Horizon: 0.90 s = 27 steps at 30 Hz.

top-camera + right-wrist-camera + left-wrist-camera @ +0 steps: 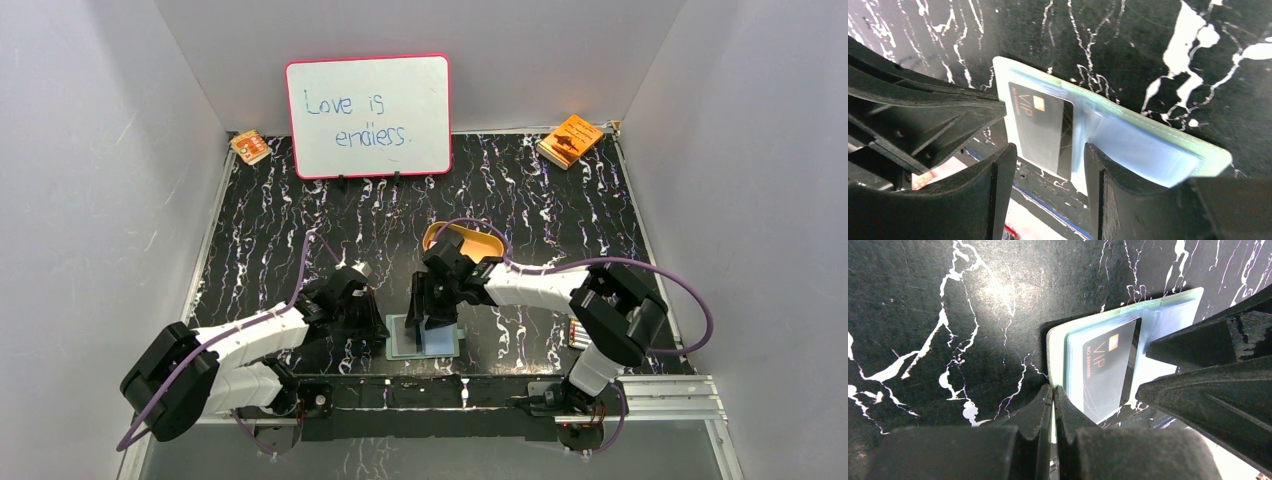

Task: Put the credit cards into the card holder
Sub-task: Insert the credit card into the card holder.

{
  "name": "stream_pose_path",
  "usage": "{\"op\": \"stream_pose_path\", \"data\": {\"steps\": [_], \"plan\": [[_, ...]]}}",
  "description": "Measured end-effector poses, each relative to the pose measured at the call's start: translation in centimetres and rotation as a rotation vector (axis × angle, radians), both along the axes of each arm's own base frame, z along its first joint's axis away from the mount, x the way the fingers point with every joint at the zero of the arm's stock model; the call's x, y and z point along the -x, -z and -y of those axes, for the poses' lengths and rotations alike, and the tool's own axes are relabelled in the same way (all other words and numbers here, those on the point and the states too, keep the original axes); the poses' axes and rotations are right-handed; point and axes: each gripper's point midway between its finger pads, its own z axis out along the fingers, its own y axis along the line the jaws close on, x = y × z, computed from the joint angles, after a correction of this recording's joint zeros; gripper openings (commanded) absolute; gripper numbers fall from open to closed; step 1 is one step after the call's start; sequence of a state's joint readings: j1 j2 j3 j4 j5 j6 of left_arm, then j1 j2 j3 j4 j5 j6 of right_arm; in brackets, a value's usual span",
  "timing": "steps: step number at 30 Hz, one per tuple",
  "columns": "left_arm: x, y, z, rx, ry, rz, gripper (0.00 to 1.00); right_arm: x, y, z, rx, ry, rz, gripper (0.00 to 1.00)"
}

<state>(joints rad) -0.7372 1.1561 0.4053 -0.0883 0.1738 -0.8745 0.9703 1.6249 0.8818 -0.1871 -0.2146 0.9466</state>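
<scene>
The card holder (447,342) lies open on the marbled table (560,220), at 6 o'clock in the top view, just ahead of the arm bases, with its pale pockets facing up. 1 dark credit card (1040,125) marked VIP lies on the page nearest the left gripper (1053,395). It seems to sit partly under the clear pocket film, but I cannot tell how deep. No other card can be made out.

The left gripper is clenched. The holder's edge runs into the seam between its fingers, so it appears to pinch that edge and anchor the holder. The right gripper (1048,149) is released, with 1 finger on each side of the card and nothing grasped.

The step in hand looks like seating this card. The left clamp should hold firm so the holder cannot slide. In the left wrist view, the push belongs on the card's bare edge at 3 o'clock, driving toward 9 o'clock. It should stay low, flat and square to the pocket mouth. A skewed push would likely jam a corner against the film or lift the page. The push should end once the card sits flush.
</scene>
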Motion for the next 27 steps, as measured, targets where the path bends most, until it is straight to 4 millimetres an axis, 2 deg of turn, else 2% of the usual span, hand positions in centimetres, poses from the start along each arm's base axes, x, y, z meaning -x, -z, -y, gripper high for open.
{"op": "stream_pose_path", "data": {"steps": [4,6,7,12,16,20,27], "plan": [[0.0,0.0,0.0,-0.001,-0.001,0.000,0.00,0.0,0.3,0.9,0.047,-0.006,0.014,0.61],[0.0,0.0,-0.1,-0.003,-0.001,-0.001,0.00,-0.1,0.4,1.3,0.063,-0.008,0.022,0.57],[0.0,0.0,-0.1,-0.003,-0.001,-0.001,0.00,-0.1,0.4,1.4,0.073,-0.008,0.025,0.53],[0.1,0.0,-0.3,-0.010,-0.004,-0.002,0.00,-0.4,0.3,1.8,0.097,-0.021,0.053,0.22],[0.1,-0.1,-0.4,-0.014,-0.007,0.001,0.00,-0.4,0.4,1.9,0.103,-0.035,0.062,0.09],[0.2,-0.1,-0.5,-0.019,-0.010,0.002,0.00,0.0,0.4,1.8,0.101,-0.054,0.064,0.04],[0.2,0.0,-0.6,-0.022,-0.010,0.000,0.00,1.0,0.7,1.5,0.099,-0.093,0.045,0.00]]}}
